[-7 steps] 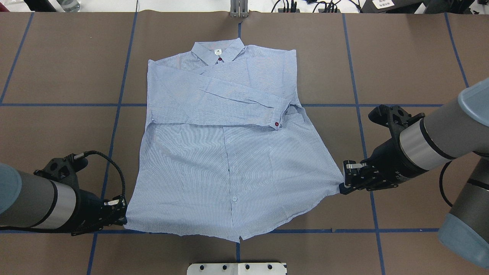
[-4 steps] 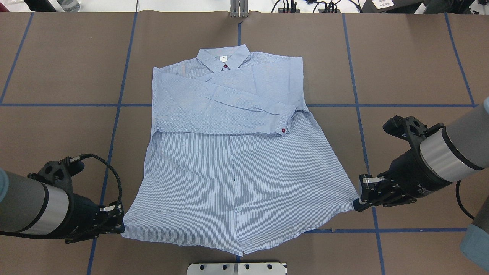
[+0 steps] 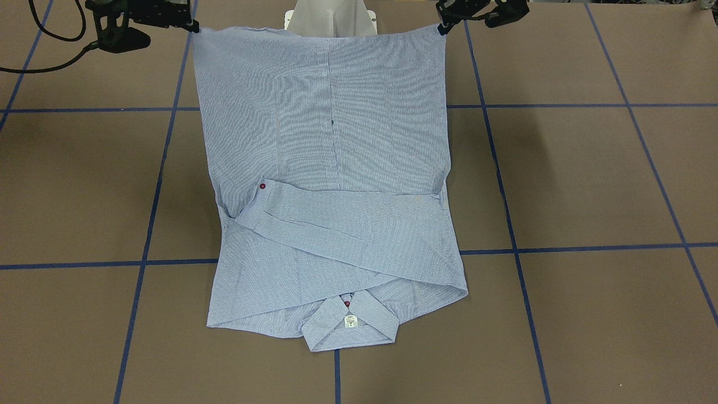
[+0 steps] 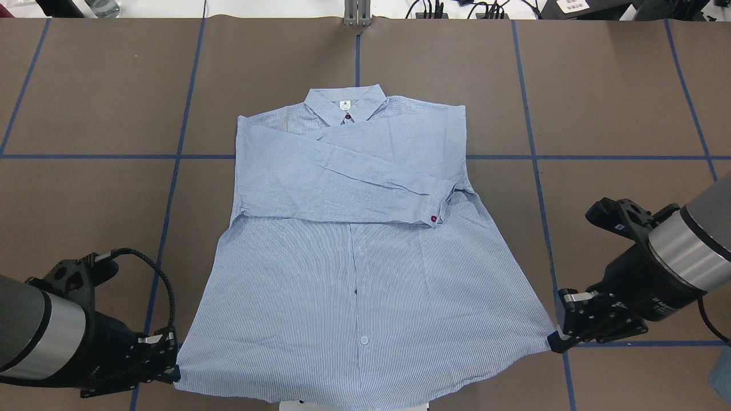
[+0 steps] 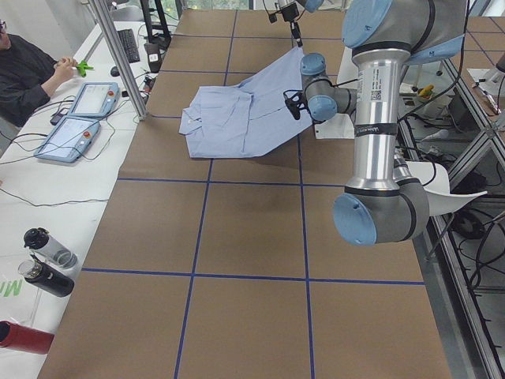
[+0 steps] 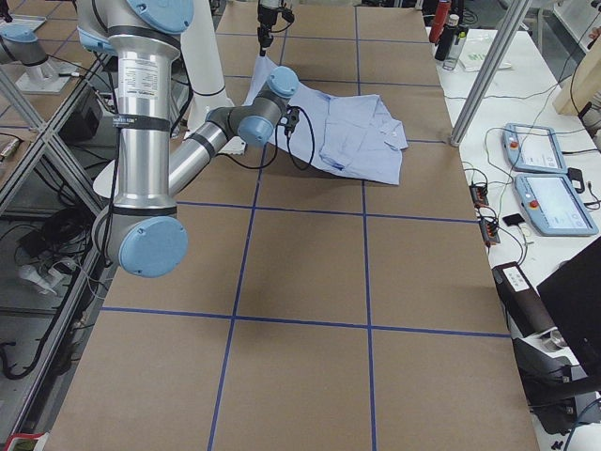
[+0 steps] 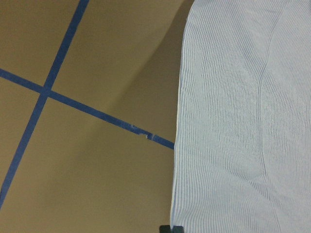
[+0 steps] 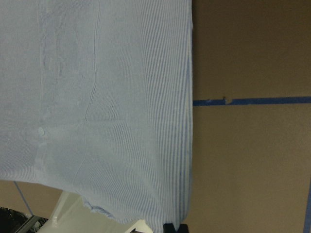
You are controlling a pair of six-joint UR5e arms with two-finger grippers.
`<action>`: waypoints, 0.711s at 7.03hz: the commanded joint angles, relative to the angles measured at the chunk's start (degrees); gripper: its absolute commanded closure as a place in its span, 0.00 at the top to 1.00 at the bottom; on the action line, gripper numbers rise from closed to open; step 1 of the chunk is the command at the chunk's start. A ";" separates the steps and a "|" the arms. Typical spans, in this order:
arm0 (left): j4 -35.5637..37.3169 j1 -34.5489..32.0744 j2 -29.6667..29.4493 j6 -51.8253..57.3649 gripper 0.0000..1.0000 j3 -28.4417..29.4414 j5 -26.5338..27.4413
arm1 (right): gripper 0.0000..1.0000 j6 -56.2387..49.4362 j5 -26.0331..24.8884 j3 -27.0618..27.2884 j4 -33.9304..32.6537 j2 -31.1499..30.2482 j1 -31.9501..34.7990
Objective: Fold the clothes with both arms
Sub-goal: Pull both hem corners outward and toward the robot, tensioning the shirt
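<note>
At the near edge of the bench (image 4: 85, 228), the left hand (image 4: 174, 371) and right hand (image 4: 557, 341) each pinch a hem corner of the shirt (image 4: 365, 274), dragged closer to the robot than a second ago. Farther off, its white neck label (image 4: 344, 105) is too small to read.

The shirt (image 4: 354, 285) is thin woven cloth, soft and matt, on a counter (image 4: 85, 85) covered in dull brown paper with smooth blue tape (image 4: 85, 156), while the left arm (image 5: 369, 134) is satiny metal tube with glossy plastic caps (image 5: 369, 219) and the left tool (image 4: 175, 372) matt black.
</note>
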 commanded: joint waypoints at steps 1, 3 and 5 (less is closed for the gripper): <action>0.08 1.43 -0.15 -1.11 0.00 -0.60 -0.96 | 0.00 0.00 2.84 -0.26 10.73 -7.67 -0.19; 0.08 1.69 -0.24 -1.55 0.00 -0.52 -0.96 | 0.00 0.26 3.99 -2.36 16.77 -9.31 -0.18; 0.26 1.87 -1.11 -1.47 0.00 0.71 -0.96 | 0.00 0.26 3.99 -4.64 17.04 -7.91 1.04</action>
